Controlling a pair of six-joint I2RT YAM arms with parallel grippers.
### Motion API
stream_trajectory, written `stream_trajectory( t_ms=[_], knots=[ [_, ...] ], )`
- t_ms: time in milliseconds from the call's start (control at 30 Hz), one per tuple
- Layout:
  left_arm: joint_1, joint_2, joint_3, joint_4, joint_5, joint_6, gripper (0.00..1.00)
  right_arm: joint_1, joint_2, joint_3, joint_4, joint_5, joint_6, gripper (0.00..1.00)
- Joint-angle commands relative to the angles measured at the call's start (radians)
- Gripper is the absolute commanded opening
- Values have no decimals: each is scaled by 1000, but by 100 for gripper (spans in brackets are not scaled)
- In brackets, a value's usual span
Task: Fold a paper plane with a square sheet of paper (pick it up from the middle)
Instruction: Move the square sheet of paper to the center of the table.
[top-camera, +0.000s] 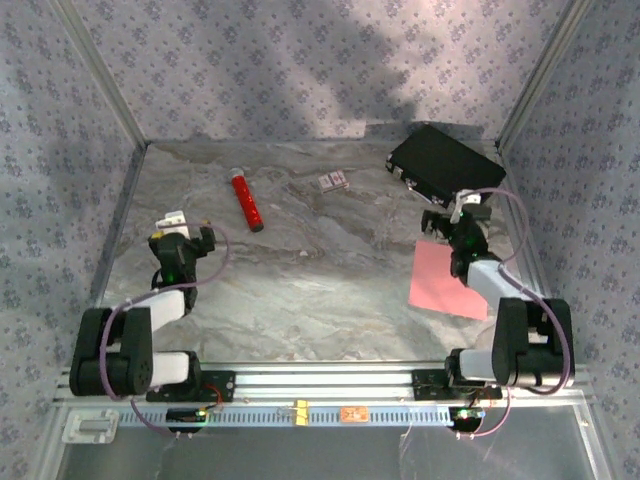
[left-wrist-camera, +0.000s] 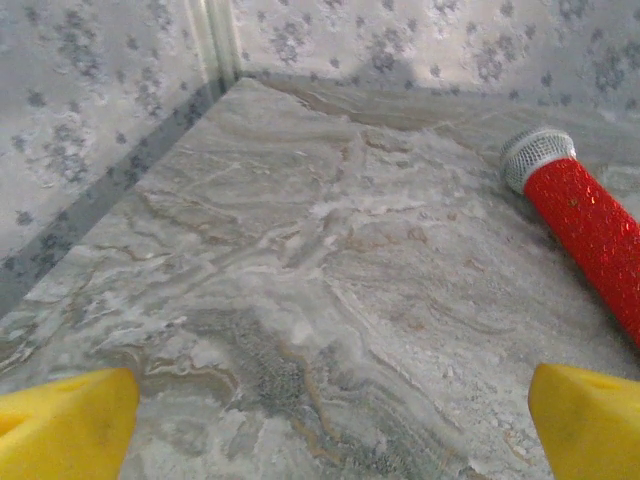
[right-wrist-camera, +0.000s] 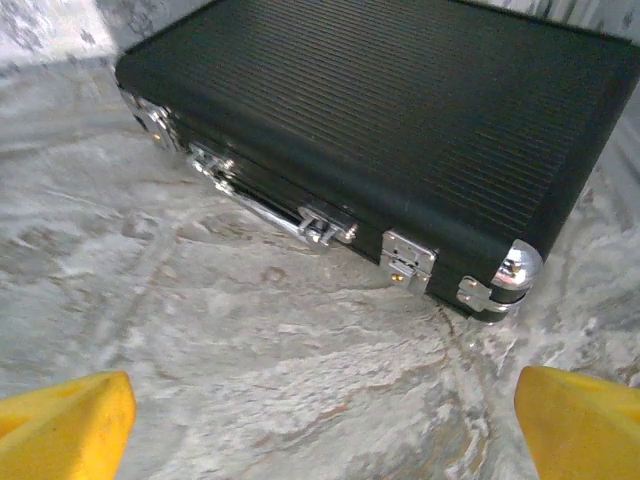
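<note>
The square sheet of paper (top-camera: 440, 275) is pink-red and lies flat and unfolded on the marble table at the right. My right arm's forearm covers its far right corner. My right gripper (top-camera: 460, 207) hovers just beyond the sheet's far edge and points at the black case. In the right wrist view its yellow fingertips (right-wrist-camera: 65, 425) stand wide apart over bare table, so the right gripper (right-wrist-camera: 325, 425) is open. My left gripper (top-camera: 183, 228) is at the left side, far from the sheet. It is also open (left-wrist-camera: 330, 420), with bare marble between its fingertips (left-wrist-camera: 70, 420).
A black case (top-camera: 445, 165) (right-wrist-camera: 400, 120) with metal latches lies at the back right corner. A glossy red cylinder (top-camera: 247, 200) (left-wrist-camera: 590, 225) lies left of centre, beside a small printed card (top-camera: 334, 181). Patterned walls close three sides, and a metal rail (top-camera: 320, 385) runs along the near edge.
</note>
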Motion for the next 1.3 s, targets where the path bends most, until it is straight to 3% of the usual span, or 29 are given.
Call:
stream_trajectory(
  t_ms=[0, 133, 233, 300, 333, 433, 467, 600, 700, 867, 1067, 1267],
  knots=[
    [8, -97, 55, -242, -92, -149, 100, -67, -38, 103, -364, -132, 233, 99],
    [5, -176, 128, -460, -33, -166, 100, -128, -29, 146, -522, -263, 320, 99],
    [5, -204, 217, -665, -33, -297, 100, -147, -26, 147, -611, -289, 360, 99],
    [5, -212, 257, -763, 26, -367, 100, -155, -28, 127, -650, -283, 394, 99],
    [7, -216, 265, -780, 92, -362, 100, -159, -31, 115, -651, -288, 400, 99],
    [15, -251, 241, -724, 466, -237, 100, -163, -37, 80, -660, -279, 425, 98],
    [15, -273, 215, -686, 525, -246, 100, -163, -36, 71, -659, -278, 431, 98],
    [75, -366, 101, -580, 532, -432, 100, -164, -19, 46, -659, -278, 432, 97],
    [134, -372, 119, -644, 645, -456, 100, -166, 1, 39, -653, -297, 426, 97],
    [139, -284, 188, -732, 798, -448, 100, -163, 52, 37, -628, -333, 436, 96],
    [85, -255, 223, -803, 835, -445, 100, -118, 123, 56, -623, -362, 442, 95],
    [-162, -213, 260, -843, 691, -432, 100, -21, 165, 70, -587, -371, 510, 95]
  ],
)
